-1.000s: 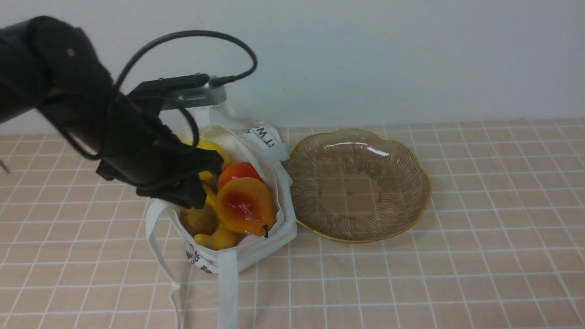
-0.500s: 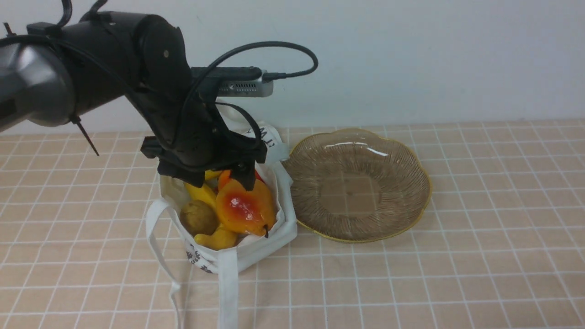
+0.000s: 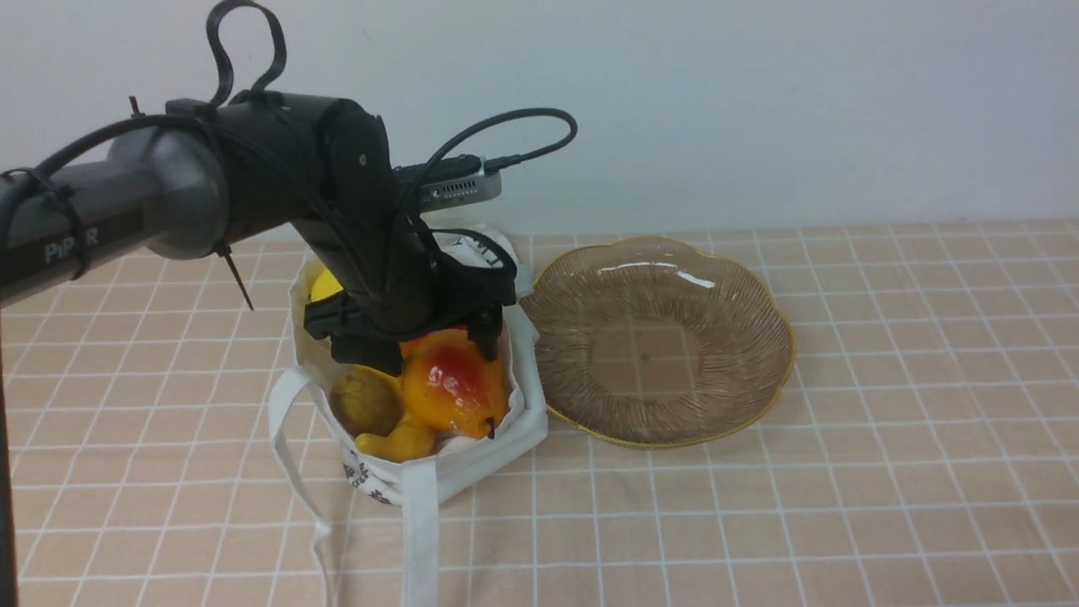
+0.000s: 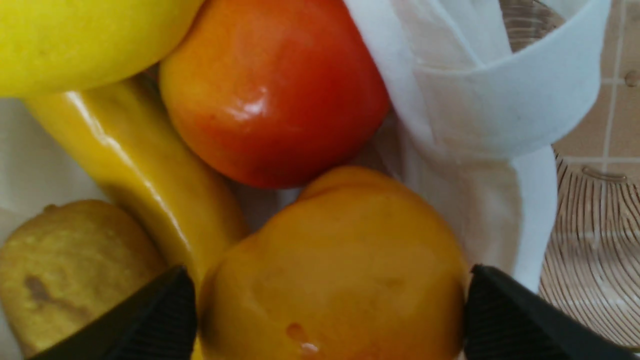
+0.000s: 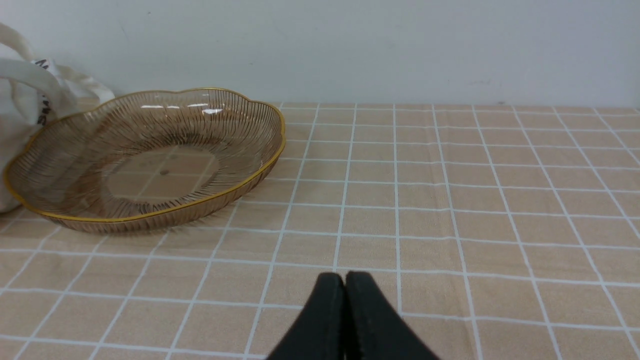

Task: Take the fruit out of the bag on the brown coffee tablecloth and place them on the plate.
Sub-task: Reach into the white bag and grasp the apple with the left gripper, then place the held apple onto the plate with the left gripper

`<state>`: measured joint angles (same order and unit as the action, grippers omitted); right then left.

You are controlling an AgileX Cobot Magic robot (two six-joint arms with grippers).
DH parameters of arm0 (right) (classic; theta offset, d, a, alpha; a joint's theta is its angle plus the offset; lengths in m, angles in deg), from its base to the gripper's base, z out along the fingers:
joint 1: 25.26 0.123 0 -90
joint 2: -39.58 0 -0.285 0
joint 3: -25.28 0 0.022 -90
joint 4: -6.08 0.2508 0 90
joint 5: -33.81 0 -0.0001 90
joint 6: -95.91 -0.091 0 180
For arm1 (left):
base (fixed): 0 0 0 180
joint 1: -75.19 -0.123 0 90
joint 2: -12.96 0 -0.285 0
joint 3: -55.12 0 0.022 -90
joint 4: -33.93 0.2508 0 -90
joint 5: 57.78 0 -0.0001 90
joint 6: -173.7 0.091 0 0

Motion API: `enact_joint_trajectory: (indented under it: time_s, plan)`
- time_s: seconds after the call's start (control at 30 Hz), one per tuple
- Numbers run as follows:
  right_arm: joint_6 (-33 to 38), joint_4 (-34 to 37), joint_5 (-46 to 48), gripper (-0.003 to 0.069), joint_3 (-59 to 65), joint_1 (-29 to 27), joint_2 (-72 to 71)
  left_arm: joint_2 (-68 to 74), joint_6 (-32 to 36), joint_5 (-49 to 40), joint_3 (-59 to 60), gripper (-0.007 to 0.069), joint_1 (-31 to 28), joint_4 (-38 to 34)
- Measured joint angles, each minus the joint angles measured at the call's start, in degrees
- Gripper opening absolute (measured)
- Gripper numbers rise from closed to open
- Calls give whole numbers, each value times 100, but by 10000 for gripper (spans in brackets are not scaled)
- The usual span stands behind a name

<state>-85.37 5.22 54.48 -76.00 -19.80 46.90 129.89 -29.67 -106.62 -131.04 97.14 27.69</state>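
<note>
1. The left gripper (image 3: 430, 350) reaches down into the open top of the bag (image 3: 472, 459). Its two fingers are apart, one on each side of the pear (image 3: 451, 388). They are very close to its skin, but I cannot tell if they squeeze it yet.
2. The bag sits on the tablecloth (image 3: 843, 506) with its mouth wide open, so the fruit can be lifted straight up.
3. In the bag, the kiwi (image 3: 367, 405) and banana (image 3: 396, 443) lie low on the left side. The lemon (image 3: 324, 287) peeks out at the back.
4. The pear lies on top of the pile, so I think it is the easy one to take first. The left wrist view shows the round red fruit (image 4: 270, 95) touching it from behind.
5. The plate (image 3: 792, 354) sits just beside the bag, on its right. It has no fruit in it. It is so near, I think, to make the trip short.
6. The right gripper (image 5: 345, 300) does not show in the front view. Its own camera shows its fingers pressed together, holding nothing, low over the cloth and well away from the plate. It looks like it is waiting out of the way.
</note>
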Motion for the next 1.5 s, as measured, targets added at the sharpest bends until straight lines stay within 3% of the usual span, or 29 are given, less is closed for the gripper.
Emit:
enact_joint_trajectory:
  time_s: [0.2, 0.5, 0.77, 0.97, 1.03, 1.3, 1.5]
  plan:
    - [0, 0, 0, -15, 0, 0, 0, 109, 0, 74, 0, 593, 0, -211]
    - [0, 0, 0, -15, 0, 0, 0, 175, 5, 88, -12, 590, 0, -252]
    - [0, 0, 0, -15, 0, 0, 0, -243, 128, -306, -288, 590, 0, 357]
    - [0, 0, 0, -15, 0, 0, 0, -515, 183, -661, -1132, 590, 24, 376]
    - [0, 0, 0, -15, 0, 0, 0, -520, 246, -553, -1384, 590, 130, 248]
    - [0, 0, 0, -15, 0, 0, 0, 128, 701, 1332, -1526, 590, 1148, -49]
    - [0, 0, 5, -15, -4, 0, 0, 927, 712, 2123, -1526, 590, 1463, -50]
